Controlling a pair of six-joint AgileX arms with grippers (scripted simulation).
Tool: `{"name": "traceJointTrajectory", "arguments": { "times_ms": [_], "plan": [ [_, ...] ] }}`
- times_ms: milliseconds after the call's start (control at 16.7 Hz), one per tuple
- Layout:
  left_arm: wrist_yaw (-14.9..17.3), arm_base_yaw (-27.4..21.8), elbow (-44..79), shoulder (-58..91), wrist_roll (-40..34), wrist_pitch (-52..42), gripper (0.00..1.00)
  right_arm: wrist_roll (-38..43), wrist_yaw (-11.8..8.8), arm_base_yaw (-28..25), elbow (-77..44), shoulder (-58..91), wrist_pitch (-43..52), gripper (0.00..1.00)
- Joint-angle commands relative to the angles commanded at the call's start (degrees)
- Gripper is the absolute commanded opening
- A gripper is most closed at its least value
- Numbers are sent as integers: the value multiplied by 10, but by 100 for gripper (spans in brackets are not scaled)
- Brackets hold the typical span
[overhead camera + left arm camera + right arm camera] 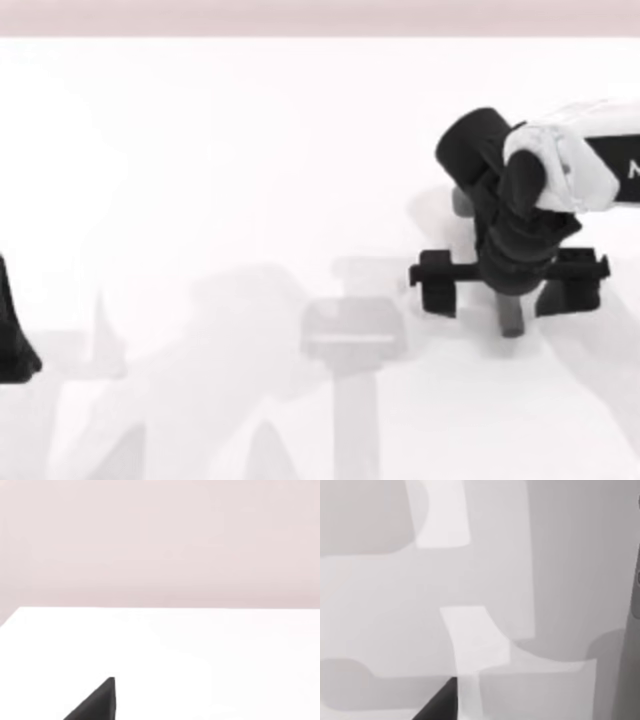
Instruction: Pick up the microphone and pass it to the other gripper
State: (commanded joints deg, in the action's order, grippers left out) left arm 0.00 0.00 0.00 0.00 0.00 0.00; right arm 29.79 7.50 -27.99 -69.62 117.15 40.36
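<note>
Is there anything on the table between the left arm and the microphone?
No. In the top view the white table is bare, only shadows, between the left gripper at the left edge and the microphone under the right gripper.

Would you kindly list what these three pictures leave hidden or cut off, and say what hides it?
- Grey cylindrical microphone handle: in the top view only its two ends show; the black right gripper covers the middle.
- Right wrist view: a grey strip at the frame edge, too cut off to identify.
- Black left gripper: cut by the top view's left edge; the left wrist view shows one black finger tip only.
</note>
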Motion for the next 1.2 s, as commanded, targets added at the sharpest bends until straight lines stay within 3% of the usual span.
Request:
{"name": "traceJointTrajectory", "arguments": {
  "times_ms": [600, 1080, 1140, 1200],
  "plan": [
    [0, 0, 0, 0, 0, 0, 100, 0, 0, 0, 0, 0, 0, 2],
    [0, 0, 0, 0, 0, 0, 100, 0, 0, 0, 0, 0, 0, 0],
    [0, 0, 0, 0, 0, 0, 100, 16, -24, -7, -14, -23, 4, 0],
    [0, 0, 0, 0, 0, 0, 100, 15, -24, -7, -14, -23, 3, 0]
  ]
}}
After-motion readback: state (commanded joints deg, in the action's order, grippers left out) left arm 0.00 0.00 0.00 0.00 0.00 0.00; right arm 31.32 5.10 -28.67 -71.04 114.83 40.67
